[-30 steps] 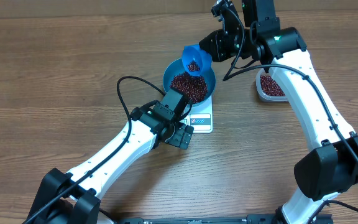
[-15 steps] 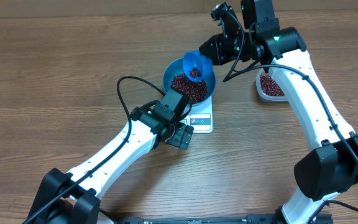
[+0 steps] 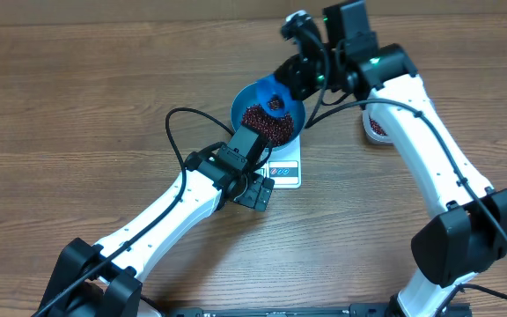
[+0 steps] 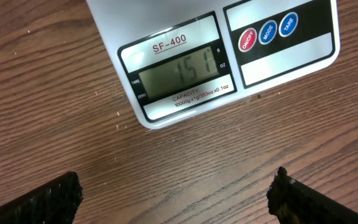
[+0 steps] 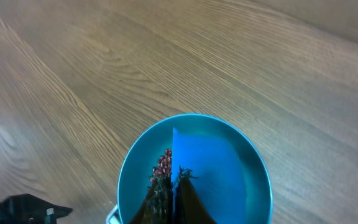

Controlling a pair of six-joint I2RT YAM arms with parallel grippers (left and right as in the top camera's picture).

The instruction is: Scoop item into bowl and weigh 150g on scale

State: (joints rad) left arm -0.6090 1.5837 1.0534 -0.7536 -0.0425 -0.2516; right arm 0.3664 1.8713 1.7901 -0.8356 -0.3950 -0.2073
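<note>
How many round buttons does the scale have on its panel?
3, in a row on the scale, right of its display: red ON/OFF, blue MODE, blue TARE. None seems hidden.

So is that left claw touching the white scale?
Apart. In the left wrist view, bare table lies between the scale and the open left claw.

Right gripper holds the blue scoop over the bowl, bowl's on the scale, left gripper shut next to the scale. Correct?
One thing is off: the left gripper is open, not shut. The left wrist view shows its fingers spread wide with nothing between them, next to the scale. The rest stands: the right gripper holds the scoop over the bowl.
</note>
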